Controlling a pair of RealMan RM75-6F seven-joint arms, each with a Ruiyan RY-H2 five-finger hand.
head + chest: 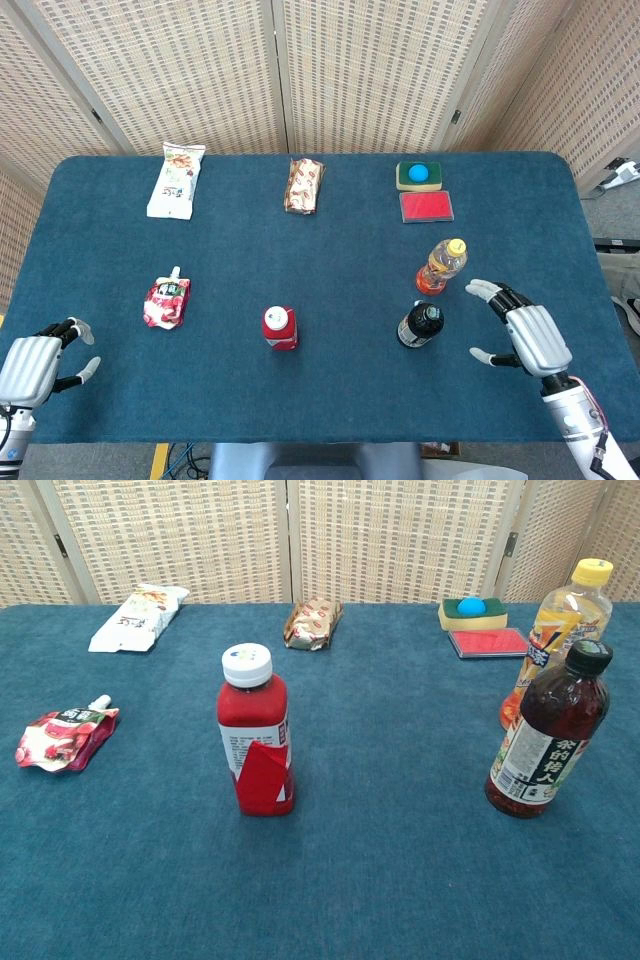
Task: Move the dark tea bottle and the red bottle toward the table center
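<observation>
We have our right hand (527,335) at the dark tea bottle's (420,324) 3 o'clock, near it but apart, fingers spread wide and holding nothing. Our left hand (35,362) rests at the table's (330,250) near-left corner, fingers apart and empty, well apart from the red bottle (279,327). Both bottles stand upright in the near half of the table, the red one left of centre and the dark one right of centre; neither is yet grasped.

The main risk, as we judge it, is the orange bottle with the yellow cap (441,265), which stands just beside the dark tea bottle at its 1 o'clock. If our spread fingers sweep in from the right, the far ones could clip it and tip it over. The dark bottle is tall and narrow, so a push high on its neck before the hand closes could topple it toward 9 o'clock. The cloth surface may also drag at the base if we slide rather than lift.

Elsewhere, a red pouch (166,301) lies at the red bottle's 9 o'clock, well apart. Along the far edge lie a white snack bag (177,180), a wrapped snack (304,185), and a sponge with a blue ball (418,175) above a red pad (426,206). None blocks the way to the centre
</observation>
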